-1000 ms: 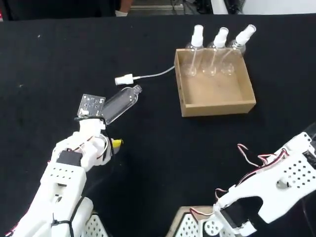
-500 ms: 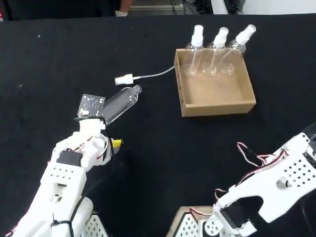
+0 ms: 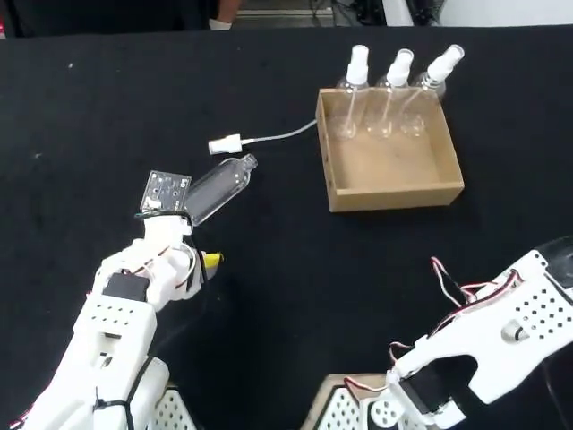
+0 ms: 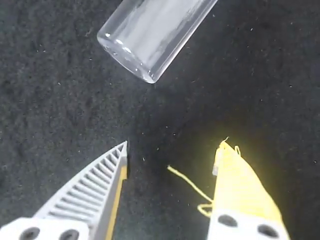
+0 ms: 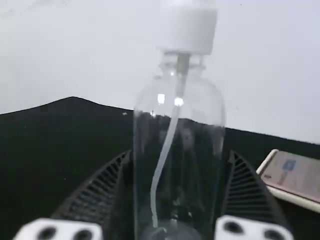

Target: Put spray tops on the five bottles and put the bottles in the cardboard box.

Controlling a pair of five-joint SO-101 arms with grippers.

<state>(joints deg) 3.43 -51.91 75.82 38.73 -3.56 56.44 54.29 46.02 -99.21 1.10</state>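
Black tabletop (image 3: 89, 107): uncapped bottle (image 3: 218, 187) lies just beyond spread left tool (image 4: 172, 150); right tool (image 5: 178, 160) opens around capped bottle (image 5: 177, 130).

black table (image 3: 81, 98), pale wall (image 5: 60, 45) behind

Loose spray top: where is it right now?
In the high view, the loose spray top lies on the table left of the cardboard box, just beyond the open neck of the lying bottle, its tube trailing toward the box.
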